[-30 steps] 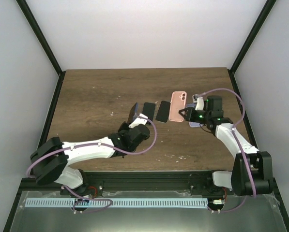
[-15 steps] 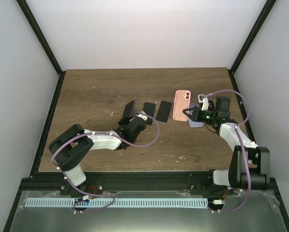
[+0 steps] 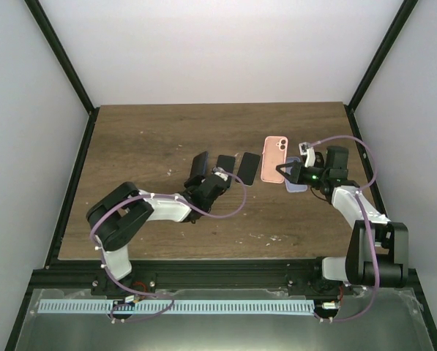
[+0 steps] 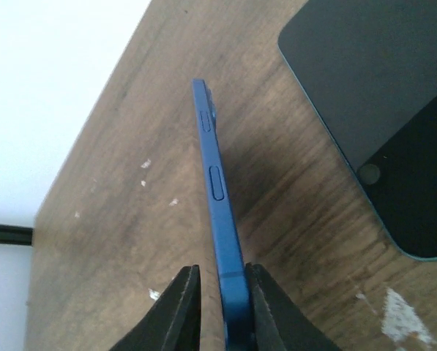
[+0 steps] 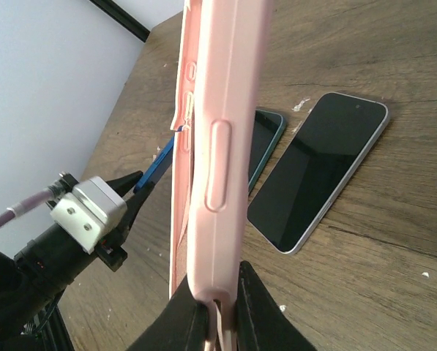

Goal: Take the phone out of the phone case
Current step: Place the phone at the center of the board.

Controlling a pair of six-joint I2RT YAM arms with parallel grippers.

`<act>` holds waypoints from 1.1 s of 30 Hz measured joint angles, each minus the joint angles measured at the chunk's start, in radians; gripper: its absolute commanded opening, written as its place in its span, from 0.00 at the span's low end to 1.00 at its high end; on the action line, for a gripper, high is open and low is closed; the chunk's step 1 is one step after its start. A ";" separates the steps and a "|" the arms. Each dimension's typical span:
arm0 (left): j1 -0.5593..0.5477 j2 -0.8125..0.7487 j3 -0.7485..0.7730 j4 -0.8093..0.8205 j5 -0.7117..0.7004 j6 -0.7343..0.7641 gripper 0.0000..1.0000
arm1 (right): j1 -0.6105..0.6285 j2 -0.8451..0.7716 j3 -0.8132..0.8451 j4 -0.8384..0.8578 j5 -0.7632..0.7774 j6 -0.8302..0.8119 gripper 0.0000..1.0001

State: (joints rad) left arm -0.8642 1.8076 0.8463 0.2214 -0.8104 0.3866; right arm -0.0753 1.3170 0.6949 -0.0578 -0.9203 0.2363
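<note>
Left gripper [image 4: 222, 269]: my fingers flank the blue phone [image 4: 217, 183], which stands on edge low over the table [image 4: 130, 219]. A sliver of gap shows at one finger, so I cannot tell whether it grips.
Right gripper [image 5: 219, 281]: clenched on the bottom edge of the pink case [image 5: 218, 110], held upright.
Phone: between my left jaws, apart from the case.
Risk: with a slack pinch the phone would topple flat, perhaps onto the dark phone [image 4: 379, 110] just right of the jaws.

L arm lying low, reaching fwd; black left gripper [image 4: 222, 270] straddling upright slim blue phone [image 4: 217, 183], jaws nrly closed, slight gap one side. R arm reaching inward; black right gripper [image 5: 218, 285] clamping pink silicone phone case [image 5: 219, 110] at its edge.
</note>
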 measured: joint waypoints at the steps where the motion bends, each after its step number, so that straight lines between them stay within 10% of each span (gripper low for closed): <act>1: 0.000 0.004 0.003 -0.013 0.007 -0.011 0.27 | 0.000 0.000 0.000 0.000 0.001 0.000 0.01; 20: -0.013 -0.220 0.024 -0.330 0.139 -0.301 0.62 | 0.000 0.000 0.024 -0.028 0.190 -0.068 0.01; 33: 0.014 -0.741 0.325 -0.734 0.469 -0.521 0.81 | 0.000 0.322 0.547 -0.531 0.207 -0.364 0.05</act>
State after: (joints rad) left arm -0.8505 1.0664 1.1713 -0.5125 -0.3412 -0.1341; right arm -0.0750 1.6386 1.2419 -0.5884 -0.7132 -0.1276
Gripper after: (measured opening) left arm 0.821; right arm 0.087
